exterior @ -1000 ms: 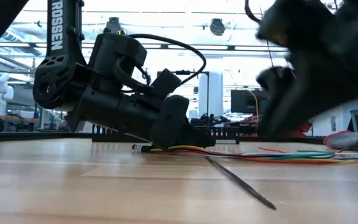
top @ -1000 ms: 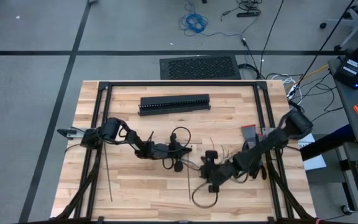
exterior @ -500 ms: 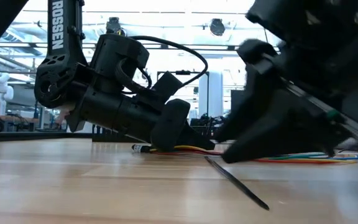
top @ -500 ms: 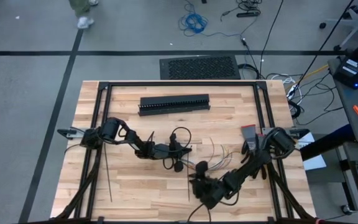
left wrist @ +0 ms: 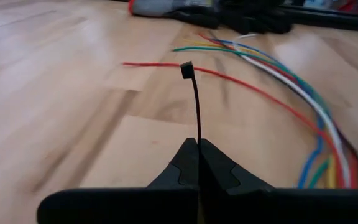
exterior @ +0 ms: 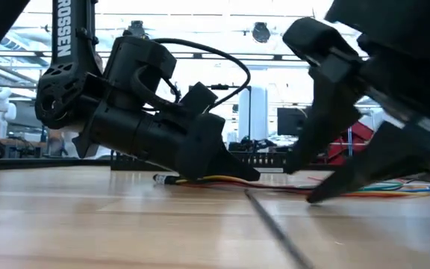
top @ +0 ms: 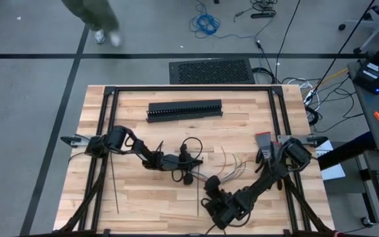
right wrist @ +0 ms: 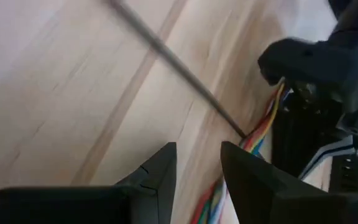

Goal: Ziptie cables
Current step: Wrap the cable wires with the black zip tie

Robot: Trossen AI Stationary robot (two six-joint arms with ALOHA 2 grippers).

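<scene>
Left claw (left wrist: 198,163) pinching a ziptie (left wrist: 195,106) – clear at wrist, right claw (right wrist: 197,171) parted, empty

Left end effector (left wrist: 198,163) clamped on ziptie (left wrist: 195,106); cables (left wrist: 303,112) beyond.

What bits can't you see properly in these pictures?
- The near end of the thin dark plastic ziptie in the shut left gripper: left wrist view, hidden behind the fingers.
- The wires' near end: left wrist view, hidden behind the left gripper.
- The right gripper: high view, its fingers are too small.
</scene>
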